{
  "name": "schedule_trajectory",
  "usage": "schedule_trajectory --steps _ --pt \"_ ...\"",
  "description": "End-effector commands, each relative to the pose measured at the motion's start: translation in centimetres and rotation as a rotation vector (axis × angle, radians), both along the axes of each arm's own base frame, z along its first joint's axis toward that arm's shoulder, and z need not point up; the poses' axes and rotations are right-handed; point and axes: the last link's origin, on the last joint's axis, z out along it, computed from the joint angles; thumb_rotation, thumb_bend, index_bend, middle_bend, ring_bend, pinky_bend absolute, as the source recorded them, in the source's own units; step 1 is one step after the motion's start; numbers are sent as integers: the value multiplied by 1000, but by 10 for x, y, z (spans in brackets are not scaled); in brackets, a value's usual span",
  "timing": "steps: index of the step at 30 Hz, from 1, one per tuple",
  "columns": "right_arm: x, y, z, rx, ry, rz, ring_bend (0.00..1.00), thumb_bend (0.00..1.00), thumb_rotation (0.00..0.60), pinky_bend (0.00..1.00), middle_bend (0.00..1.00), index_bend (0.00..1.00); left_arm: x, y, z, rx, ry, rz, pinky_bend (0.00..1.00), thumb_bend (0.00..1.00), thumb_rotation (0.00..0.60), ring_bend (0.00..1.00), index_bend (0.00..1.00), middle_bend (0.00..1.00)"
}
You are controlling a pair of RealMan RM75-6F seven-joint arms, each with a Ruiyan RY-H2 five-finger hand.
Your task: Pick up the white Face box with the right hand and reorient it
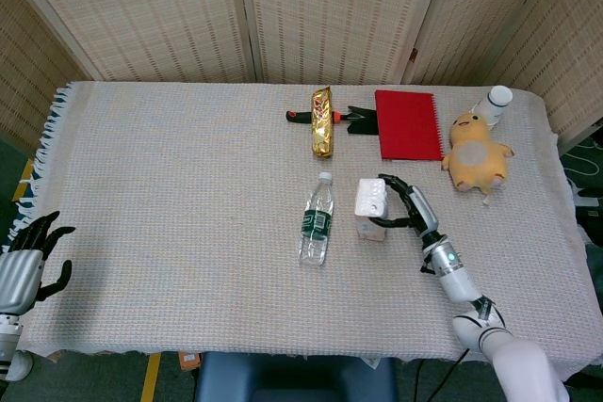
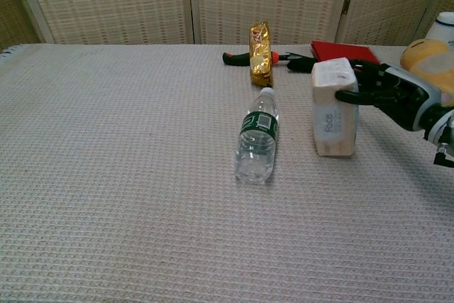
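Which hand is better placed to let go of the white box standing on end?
Right. The right hand already grips the upright white box; the left hand hangs off the table's far left edge.

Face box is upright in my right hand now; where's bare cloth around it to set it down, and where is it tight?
The right hand holds the white Face box upright. Bare cloth lies in front of it toward the near table edge, and across the whole left half beyond the water bottle. It is crowded behind: gold packet, red notebook, plush duck.
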Motion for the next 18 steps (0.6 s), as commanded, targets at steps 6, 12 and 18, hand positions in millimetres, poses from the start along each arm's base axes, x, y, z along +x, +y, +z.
schedule_trajectory --steps 6,12,18 --pt "-5 4 -3 17 14 2 294 219 600 0 425 465 0 0 0 1 0 1 100 499 600 0 214 0" --pt "-15 12 4 24 54 21 294 223 600 0 425 463 1 0 -1 -3 4 -2 100 499 600 0 214 0" --pt "-28 16 12 6 116 6 294 225 600 0 425 449 2 -1 -2 -8 10 -3 100 499 600 0 214 0"
